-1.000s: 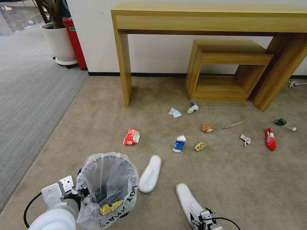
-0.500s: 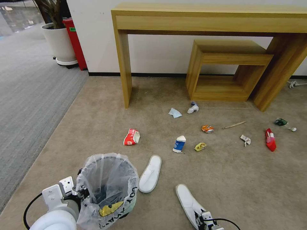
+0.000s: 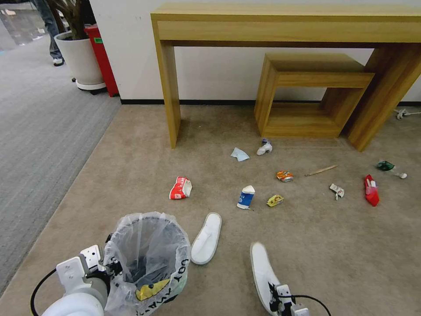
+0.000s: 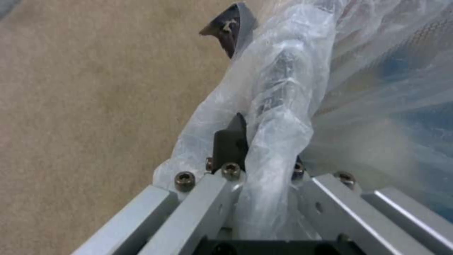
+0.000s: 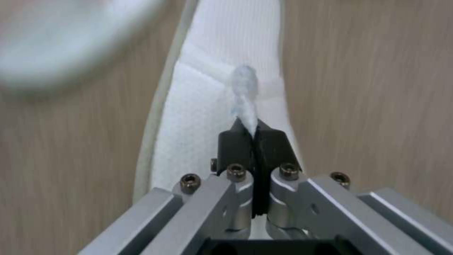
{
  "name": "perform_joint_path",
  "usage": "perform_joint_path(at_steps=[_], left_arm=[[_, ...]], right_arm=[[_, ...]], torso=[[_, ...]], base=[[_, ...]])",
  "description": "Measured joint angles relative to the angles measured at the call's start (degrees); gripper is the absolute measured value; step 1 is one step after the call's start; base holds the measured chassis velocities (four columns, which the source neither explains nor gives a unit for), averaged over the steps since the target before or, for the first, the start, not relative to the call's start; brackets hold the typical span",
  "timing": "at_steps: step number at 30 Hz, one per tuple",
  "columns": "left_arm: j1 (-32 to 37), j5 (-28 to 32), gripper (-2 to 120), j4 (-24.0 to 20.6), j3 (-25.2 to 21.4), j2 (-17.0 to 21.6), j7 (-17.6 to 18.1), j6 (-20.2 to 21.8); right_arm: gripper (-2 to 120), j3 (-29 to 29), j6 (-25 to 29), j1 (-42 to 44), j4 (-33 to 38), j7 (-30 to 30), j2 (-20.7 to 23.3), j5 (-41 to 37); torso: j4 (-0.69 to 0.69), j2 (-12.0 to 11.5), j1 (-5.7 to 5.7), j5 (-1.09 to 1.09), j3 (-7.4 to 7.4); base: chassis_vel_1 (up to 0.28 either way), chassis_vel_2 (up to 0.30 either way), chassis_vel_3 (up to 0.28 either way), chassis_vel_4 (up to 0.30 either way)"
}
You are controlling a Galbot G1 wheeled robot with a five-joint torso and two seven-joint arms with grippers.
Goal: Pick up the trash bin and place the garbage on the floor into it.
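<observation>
My right gripper has its fingers pressed together on a pinch of the near slipper's white fabric; a little twist of it pokes out past the tips in the right wrist view. So I'd call this the pick-up step for the first bit of garbage, grip made, carry not done yet. The left gripper is clamped on the bagged rim of the trash bin, one finger outside the plastic, the other hidden behind it.

Taking the trash bin as the landmark: the held slipper is just to its right, lifted off the floor, and the second slipper sits between the two, close beside the bin. The crushed red cup is just beyond the bin. The blue-white carton, orange can, wooden stick and red wrapper are scattered farther out to the bin's right, toward the wooden table.

Next move, I reckon: keep lifting without that thin pinch slipping, swing over the bin mouth, then let go.
</observation>
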State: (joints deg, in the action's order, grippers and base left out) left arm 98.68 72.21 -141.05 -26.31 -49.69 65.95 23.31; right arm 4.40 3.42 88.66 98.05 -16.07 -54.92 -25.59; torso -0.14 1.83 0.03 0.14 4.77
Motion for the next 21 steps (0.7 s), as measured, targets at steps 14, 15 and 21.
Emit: perform_joint_path(at_steps=[14,15,21], left_arm=[[1.2,-2.0,1,-0.1,1.8,-2.1,-1.0,0.2],[1.3,-2.0,1,-0.2,1.8,-2.1,-1.1,0.2],[2.0,-2.7,1,-0.3,1.9,-2.4,-1.6,0.2]], right_arm=[[0,11.6,15.3,1.7,10.8,18.2,3.1,7.8],[0,12.1,16.4,1.3,11.4,20.5,3.4,6.9],[0,14.0,17.1,0.8,15.5,26.1,6.1,2.0]], torso=[[-0.01,0.0,0.00,-0.11,0.00],[0.00,0.0,0.00,-0.11,0.00],[0.01,0.0,0.00,-0.14,0.00]], base=[[0.000,0.000,0.000,0.000],[0.000,0.000,0.000,0.000],[0.000,0.000,0.000,0.000]])
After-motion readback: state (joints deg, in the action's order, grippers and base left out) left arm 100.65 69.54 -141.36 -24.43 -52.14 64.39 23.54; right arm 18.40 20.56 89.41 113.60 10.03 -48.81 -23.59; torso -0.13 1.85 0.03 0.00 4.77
